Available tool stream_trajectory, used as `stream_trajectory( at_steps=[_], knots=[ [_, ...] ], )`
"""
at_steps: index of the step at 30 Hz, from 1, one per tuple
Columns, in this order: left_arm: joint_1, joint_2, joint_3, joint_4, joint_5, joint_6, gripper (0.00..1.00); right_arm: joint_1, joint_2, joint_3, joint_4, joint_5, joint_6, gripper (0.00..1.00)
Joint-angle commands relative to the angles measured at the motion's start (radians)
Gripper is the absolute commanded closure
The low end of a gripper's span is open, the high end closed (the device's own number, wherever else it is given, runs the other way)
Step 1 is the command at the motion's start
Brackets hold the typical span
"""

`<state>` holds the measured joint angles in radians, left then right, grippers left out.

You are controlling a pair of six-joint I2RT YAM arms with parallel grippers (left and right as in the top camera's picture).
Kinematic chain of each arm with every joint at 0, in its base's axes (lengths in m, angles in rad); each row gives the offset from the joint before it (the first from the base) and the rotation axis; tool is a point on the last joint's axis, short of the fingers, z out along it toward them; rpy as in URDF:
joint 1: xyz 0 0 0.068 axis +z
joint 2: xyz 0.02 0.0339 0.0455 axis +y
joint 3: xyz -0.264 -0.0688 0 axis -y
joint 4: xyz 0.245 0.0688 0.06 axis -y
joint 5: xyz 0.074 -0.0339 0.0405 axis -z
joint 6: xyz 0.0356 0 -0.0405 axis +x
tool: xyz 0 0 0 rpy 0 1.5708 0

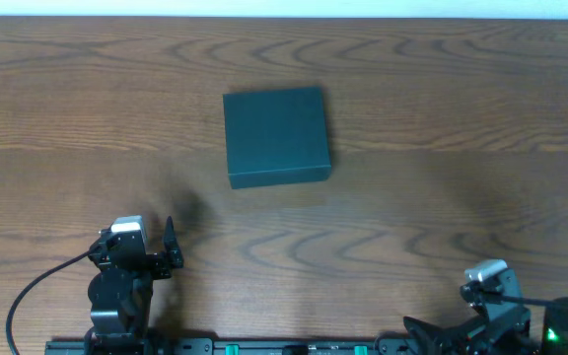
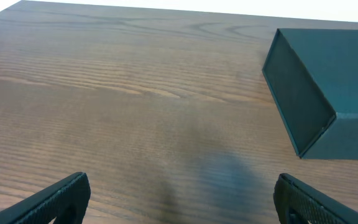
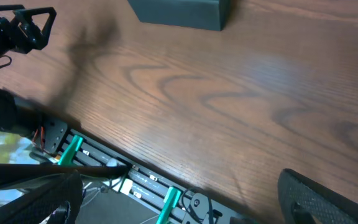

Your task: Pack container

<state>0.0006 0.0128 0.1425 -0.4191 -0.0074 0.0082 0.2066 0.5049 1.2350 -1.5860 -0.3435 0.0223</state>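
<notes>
Container: a dark green, matte, roughly square box [image 1: 276,136], its top closed flat.
Container place: on the tabletop [image 1: 442,197], a little left of the middle and toward the far side, well apart from both arms.
Container pose: flat on its base, its edges turned slightly off the line of the tabletop's front edge; wood grain shows on every side of it.
Left tool [image 2: 182,208]: spread wide and pinching nothing. Its two dark fingers sit low in the corners of the left wrist view with only tabletop between them.
Left tool place: near the front-left edge in the overhead view, aimed toward the far side. The container lies ahead of it and to its right, with one side wall and a lower corner facing the camera.
Right tool [image 3: 179,205]: spread wide and empty, with its fingers at the bottom corners of the right wrist view.
Right tool place: low at the front-right corner, angled across toward the left arm. The container's near wall shows at the top edge of that view.
Rail: a black bar with green clamps [image 3: 104,168], running along the front edge under both arms.
Cable: black [image 1: 23,301], curving from the left arm's wrist toward the lower left.
Shadow: a soft dark patch [image 2: 222,171] on the wood just ahead of the left tool.
Tabletop surface: brown with bold wood grain.
</notes>
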Motion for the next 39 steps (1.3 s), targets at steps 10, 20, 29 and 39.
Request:
stream_trajectory(
  at_steps=[10,20,29,39],
  knots=[
    [-0.001,-0.007,-0.021,0.001,-0.019,0.018,0.05,0.003,0.001,0.001,0.012,0.067,-0.016,0.01],
    [-0.001,-0.007,-0.021,0.001,-0.019,0.019,0.05,-0.031,-0.212,-0.27,0.489,0.138,-0.336,0.01],
    [-0.001,-0.006,-0.021,0.001,-0.019,0.018,0.05,-0.079,-0.487,-0.649,0.62,0.138,-0.491,0.01],
    [-0.001,-0.007,-0.021,0.001,-0.019,0.018,0.05,-0.087,-0.5,-0.919,0.795,0.138,-0.42,0.01]
  ],
)
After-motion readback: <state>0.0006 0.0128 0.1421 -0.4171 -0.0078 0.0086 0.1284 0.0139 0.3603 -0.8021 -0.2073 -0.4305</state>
